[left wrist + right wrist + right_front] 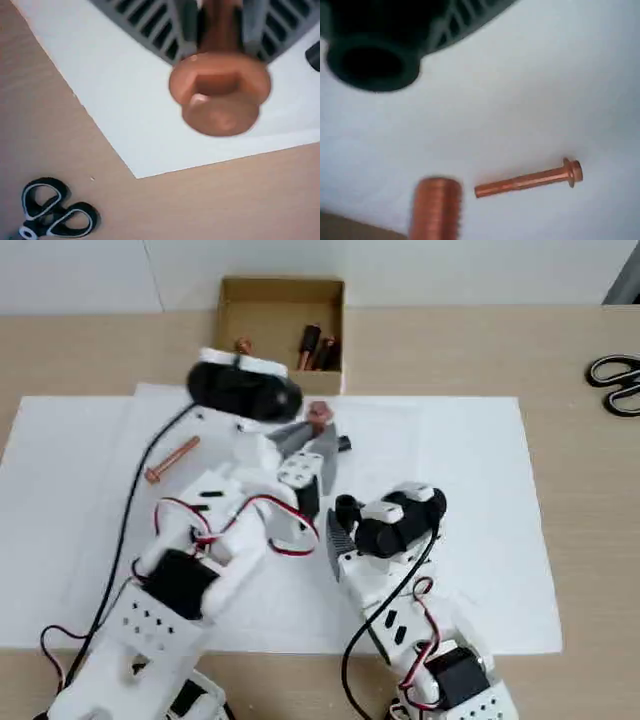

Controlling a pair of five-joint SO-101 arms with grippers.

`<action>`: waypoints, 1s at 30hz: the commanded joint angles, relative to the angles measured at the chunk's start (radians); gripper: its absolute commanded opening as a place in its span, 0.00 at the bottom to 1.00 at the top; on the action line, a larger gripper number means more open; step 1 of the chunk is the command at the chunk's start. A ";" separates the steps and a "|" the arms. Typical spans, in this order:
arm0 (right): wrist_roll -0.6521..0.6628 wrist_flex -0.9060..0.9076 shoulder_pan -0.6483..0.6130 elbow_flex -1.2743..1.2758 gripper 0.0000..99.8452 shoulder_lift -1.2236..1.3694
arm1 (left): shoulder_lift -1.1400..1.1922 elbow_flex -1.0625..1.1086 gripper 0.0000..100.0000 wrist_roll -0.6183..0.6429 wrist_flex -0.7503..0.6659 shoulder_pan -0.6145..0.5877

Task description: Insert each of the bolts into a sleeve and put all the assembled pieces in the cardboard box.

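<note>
Farthest left, a loose bolt [172,460] lies flat on the white paper [480,490], just beside the left arm's black cable [130,500]; if that arm swings wide, the cable could drag across the bolt and roll it away.

Toward the middle, the left gripper [308,440] has its grey fingers pressed against the shank of a copper bolt [220,92], with the flanged head sticking out toward the wrist camera. The grip looks narrow, so a sideways push on the tip could make the bolt pivot or slip out.

Behind it, the cardboard box [228,315] holds a few dark and copper pieces [315,348].

Right of centre, the right gripper [340,525] appears to pinch a black sleeve [372,62], bore open. A threaded copper end [436,207], probably the held bolt's, sits well off that bore's line. The main risk is misalignment: the threads could hit the sleeve's rim rather than enter, cocking the sleeve or knocking it free.

Scissors [615,385] lie far right, well apart
</note>
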 commanded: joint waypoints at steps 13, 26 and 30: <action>-0.008 -0.059 -0.013 -0.011 0.00 -0.013 | -0.031 0.027 0.01 0.028 -0.084 0.058; -0.008 -0.059 -0.013 -0.011 0.00 -0.013 | -0.029 0.081 0.01 0.029 -0.086 0.063; -0.008 -0.059 -0.012 -0.011 0.00 -0.013 | -0.029 0.084 0.01 0.029 -0.083 0.063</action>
